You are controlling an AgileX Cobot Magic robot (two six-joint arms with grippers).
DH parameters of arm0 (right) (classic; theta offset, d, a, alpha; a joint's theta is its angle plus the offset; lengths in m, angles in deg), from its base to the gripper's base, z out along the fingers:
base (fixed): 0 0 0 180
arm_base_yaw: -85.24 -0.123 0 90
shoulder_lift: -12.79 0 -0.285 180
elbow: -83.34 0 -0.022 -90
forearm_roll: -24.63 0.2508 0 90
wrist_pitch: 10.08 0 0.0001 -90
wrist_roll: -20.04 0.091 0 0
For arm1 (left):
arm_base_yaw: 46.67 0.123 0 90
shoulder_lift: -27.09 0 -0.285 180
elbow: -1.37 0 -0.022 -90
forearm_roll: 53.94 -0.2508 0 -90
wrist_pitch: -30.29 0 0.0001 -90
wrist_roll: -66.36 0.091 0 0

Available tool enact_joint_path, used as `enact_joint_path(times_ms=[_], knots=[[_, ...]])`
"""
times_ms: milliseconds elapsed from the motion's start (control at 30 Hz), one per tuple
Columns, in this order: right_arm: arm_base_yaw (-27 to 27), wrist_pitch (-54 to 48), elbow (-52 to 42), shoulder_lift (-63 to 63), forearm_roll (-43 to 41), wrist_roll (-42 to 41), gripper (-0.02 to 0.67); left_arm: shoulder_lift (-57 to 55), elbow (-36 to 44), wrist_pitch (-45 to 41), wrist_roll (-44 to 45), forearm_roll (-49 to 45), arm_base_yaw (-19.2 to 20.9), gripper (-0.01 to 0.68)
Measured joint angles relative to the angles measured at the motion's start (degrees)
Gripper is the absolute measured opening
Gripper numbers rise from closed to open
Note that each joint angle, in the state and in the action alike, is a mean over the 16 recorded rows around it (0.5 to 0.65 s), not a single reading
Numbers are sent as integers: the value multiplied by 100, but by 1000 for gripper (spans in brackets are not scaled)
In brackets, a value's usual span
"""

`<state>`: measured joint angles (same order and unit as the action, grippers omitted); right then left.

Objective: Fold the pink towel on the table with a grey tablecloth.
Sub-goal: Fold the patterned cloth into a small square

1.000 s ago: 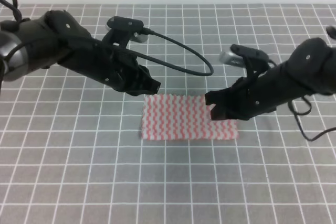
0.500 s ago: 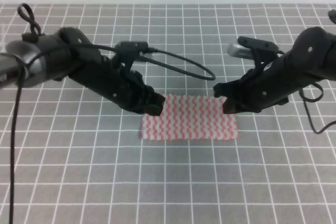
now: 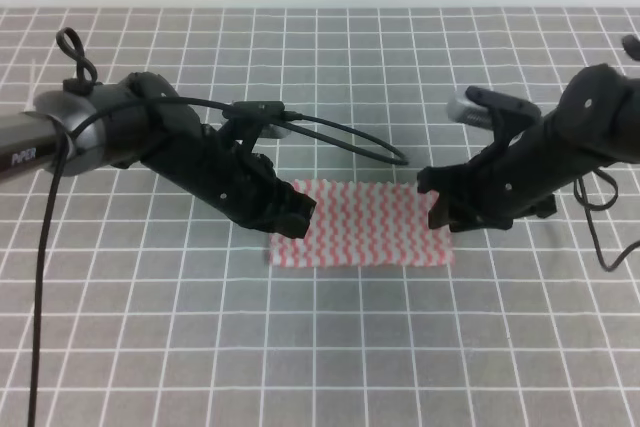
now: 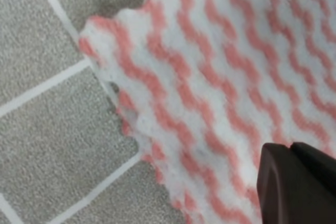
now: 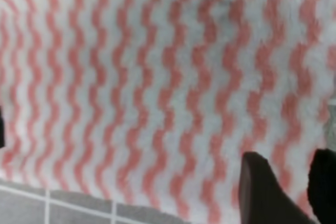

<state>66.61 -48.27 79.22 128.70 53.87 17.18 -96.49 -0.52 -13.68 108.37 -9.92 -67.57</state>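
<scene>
Only white lettering (unreadable) marks the left arm (image 3: 60, 142); both pincers' spread over the pink towel (image 3: 365, 222) is hidden.

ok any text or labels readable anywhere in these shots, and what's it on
"INFER" or similar: small white letters on the grey tube of the left arm at the left edge of the high view, too blurred to be sure of the spelling.
Pink towel: no text, only zigzag stripes.
Grey tablecloth: no text, only white grid lines.
Both wrist views: no text in sight.
</scene>
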Motion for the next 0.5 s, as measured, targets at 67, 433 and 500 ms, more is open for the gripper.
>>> enact_joint_path(times_ms=[67,433,500], knots=[[0,12,0,54,6,0,194,-1,0,35,-1,-3,0,0],[37,71,1,195,-6,0,197,-1,0,141,1,-19,0,0],[48,66,1,217,-6,-1,197,-1,0,138,-1,-24,0,0]])
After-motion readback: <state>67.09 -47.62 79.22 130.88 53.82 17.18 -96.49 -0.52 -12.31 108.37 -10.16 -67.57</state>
